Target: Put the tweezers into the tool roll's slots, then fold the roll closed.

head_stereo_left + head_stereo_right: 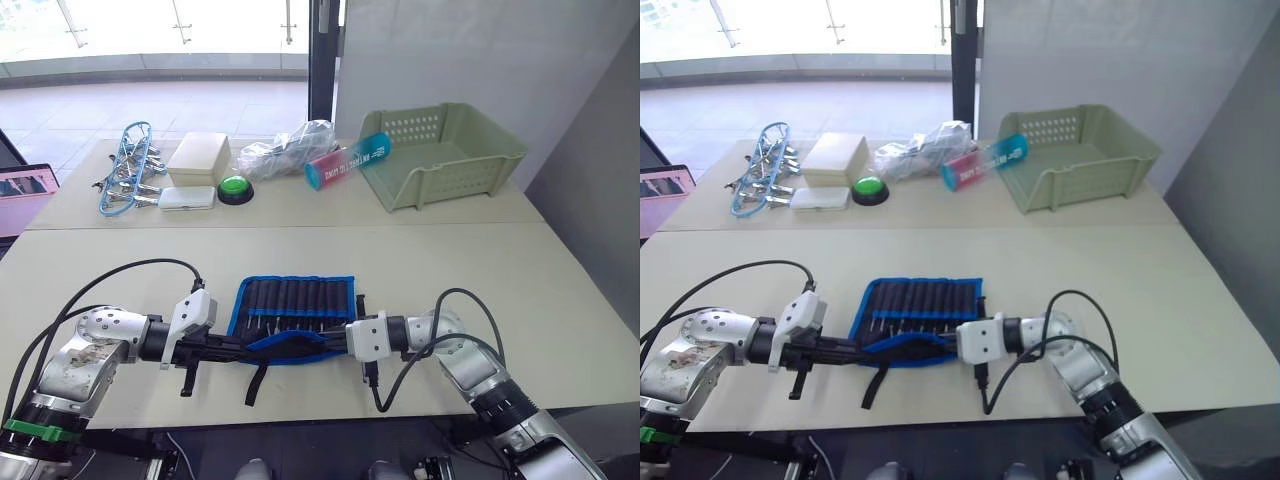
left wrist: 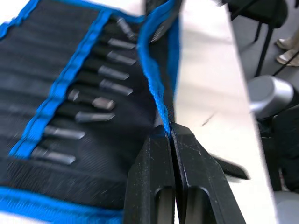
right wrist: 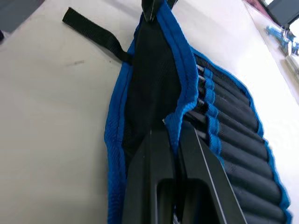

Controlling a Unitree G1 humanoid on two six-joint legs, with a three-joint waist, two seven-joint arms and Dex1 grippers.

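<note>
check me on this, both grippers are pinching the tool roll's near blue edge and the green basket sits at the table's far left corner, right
Not quite. Both grippers, left and right, do pinch the tool roll's near blue edge, but the green basket sits at the table's far right corner, not the far left. The left eye view shows it; the light-blue ring of silver tools lies at the far left.

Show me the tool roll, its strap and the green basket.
tool roll [image 1: 300, 296], left eye view, pocket row.
strap [image 3: 96, 35], right wrist view, loose black band.
green basket [image 1: 450, 182], left eye view, front wall.
</note>
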